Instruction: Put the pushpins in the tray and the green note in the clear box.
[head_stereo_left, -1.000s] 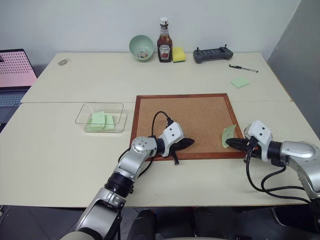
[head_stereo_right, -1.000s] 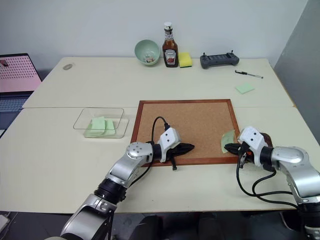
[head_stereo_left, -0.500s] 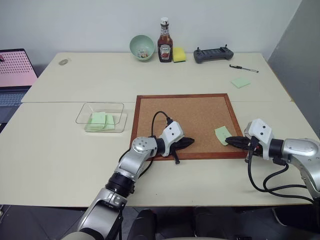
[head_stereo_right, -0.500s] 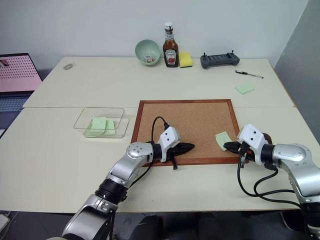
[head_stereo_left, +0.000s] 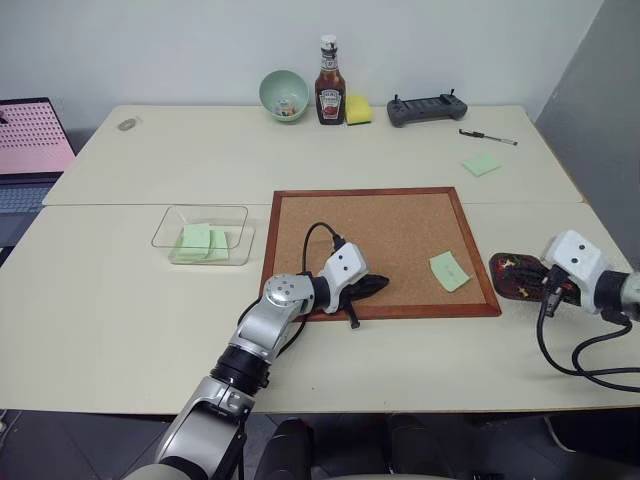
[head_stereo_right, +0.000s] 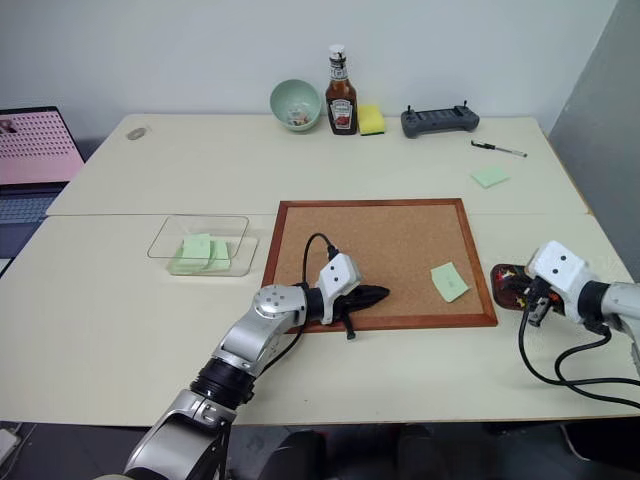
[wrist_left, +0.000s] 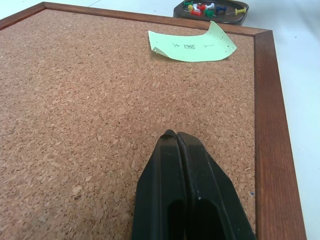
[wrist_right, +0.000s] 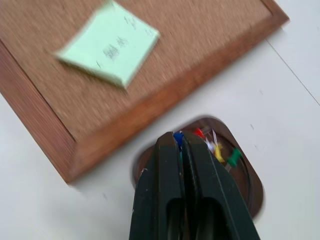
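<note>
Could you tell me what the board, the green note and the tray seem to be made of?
Board: cork, by its speckled grain, in a reddish glossy frame, probably wood.
Green note: thin matte paper; one corner curls.
Tray: dark brown, smooth, possibly plastic or wood; unclear.
</note>
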